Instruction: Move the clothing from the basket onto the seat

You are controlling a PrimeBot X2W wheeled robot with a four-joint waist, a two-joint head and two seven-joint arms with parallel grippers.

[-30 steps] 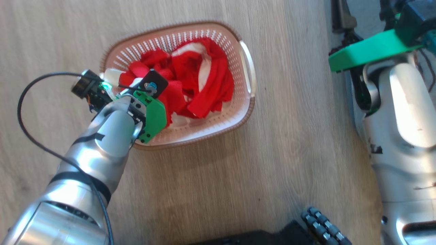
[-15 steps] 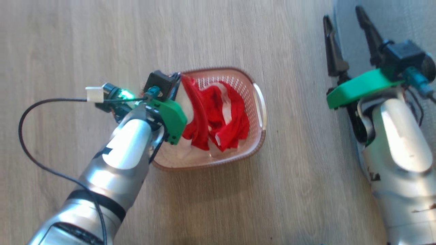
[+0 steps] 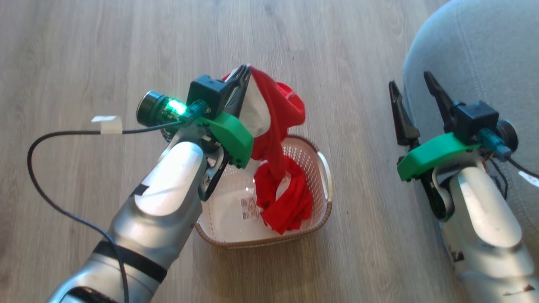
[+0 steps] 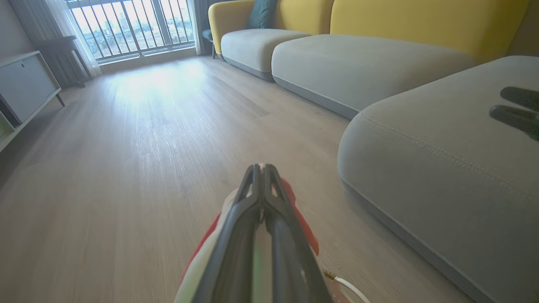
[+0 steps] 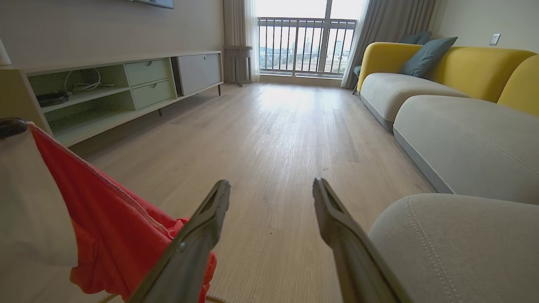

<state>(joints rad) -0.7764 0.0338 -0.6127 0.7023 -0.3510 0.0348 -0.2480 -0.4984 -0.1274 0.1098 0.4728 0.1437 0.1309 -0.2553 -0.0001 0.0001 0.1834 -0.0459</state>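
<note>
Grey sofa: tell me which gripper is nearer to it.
Right. The right gripper, open, hangs at the grey sofa's rounded edge. The left gripper is farther off across the floor, above the basket, shut on the red clothing.

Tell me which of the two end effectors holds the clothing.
The left end effector: it is shut on the red and white clothing, which hangs into the basket. The right end effector is open and empty, beside the seat.
</note>
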